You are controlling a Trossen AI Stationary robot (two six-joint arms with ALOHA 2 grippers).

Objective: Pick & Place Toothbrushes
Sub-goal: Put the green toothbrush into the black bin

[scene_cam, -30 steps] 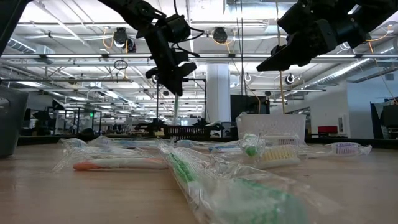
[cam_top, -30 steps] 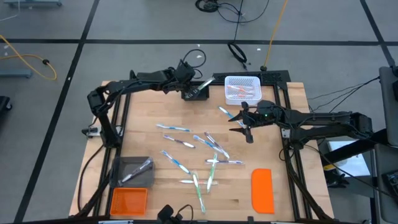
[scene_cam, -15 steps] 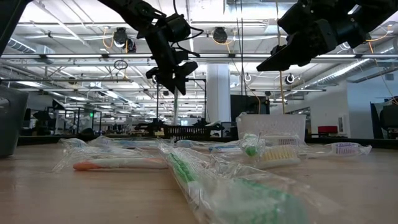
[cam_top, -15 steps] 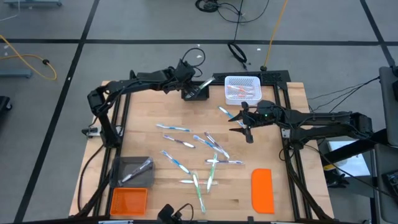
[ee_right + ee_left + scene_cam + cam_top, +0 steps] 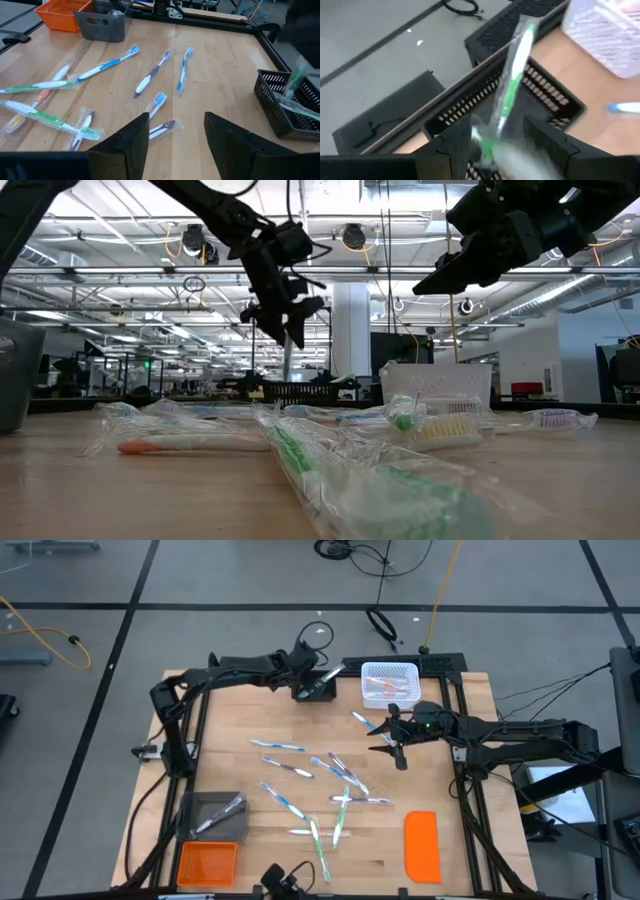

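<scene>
Toothbrushes (image 5: 310,775), wrapped, white handles with blue, green, pink or purple accents: you have about a dozen scattered flat across the middle of the desk (image 5: 230,710), between the two arms. One green toothbrush (image 5: 512,75) stands tilted in the black slotted basket (image 5: 315,690) at the far edge, just ahead of the left claw (image 5: 312,668), whose fingers are spread apart above the basket and clasp nothing. A white basket (image 5: 388,680) beside it holds more brushes. Right claw (image 5: 392,748): hovering above the desk near the white basket, fingers parted and empty, with scattered brushes lying ahead of it. At your near left sit a grey bin (image 5: 212,817) with one brush inside and an orange basket (image 5: 207,862); a flat orange lid (image 5: 422,845) lies near right.
</scene>
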